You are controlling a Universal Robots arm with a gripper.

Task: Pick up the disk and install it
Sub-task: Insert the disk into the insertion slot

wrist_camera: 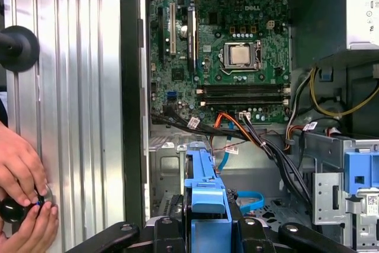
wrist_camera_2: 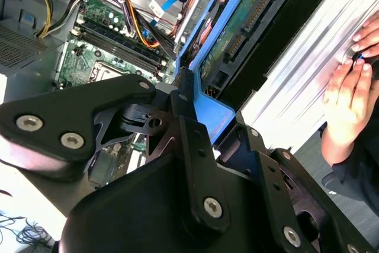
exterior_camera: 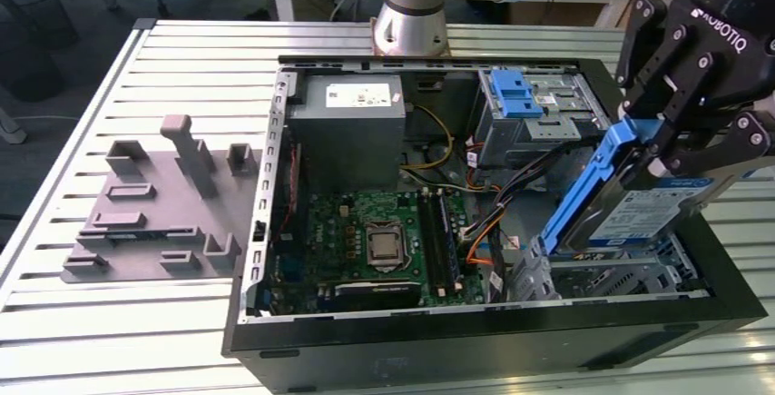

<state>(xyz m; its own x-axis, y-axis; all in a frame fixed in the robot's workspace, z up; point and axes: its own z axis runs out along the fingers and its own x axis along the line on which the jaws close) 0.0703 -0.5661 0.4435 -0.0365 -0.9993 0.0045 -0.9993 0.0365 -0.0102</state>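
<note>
Over the open black desktop computer case (exterior_camera: 485,345), I am clenching my jaws on one blue rail of the flat rectangular silver hard drive with the white, blue-banded label (exterior_camera: 660,218). I am holding the drive steeply tilted, on edge, at the exterior view's right. Its lower end is hanging over the silver metal drive bay (exterior_camera: 605,277) in the case's corner, and it may be touching the bay, though I cannot tell from here. The green motherboard (exterior_camera: 376,232) is lying exposed on the case floor, with the grey metal power supply box bearing a white sticker (exterior_camera: 351,118) beyond it. The silver drive cage with a blue latch (exterior_camera: 524,104) is sitting just beside that box. The case is resting on the ribbed grey metal table (exterior_camera: 109,331), right next to a grey plastic fixture block (exterior_camera: 152,218). A person's hands (wrist_camera: 23,176) are holding a small black object beside the case.
</note>
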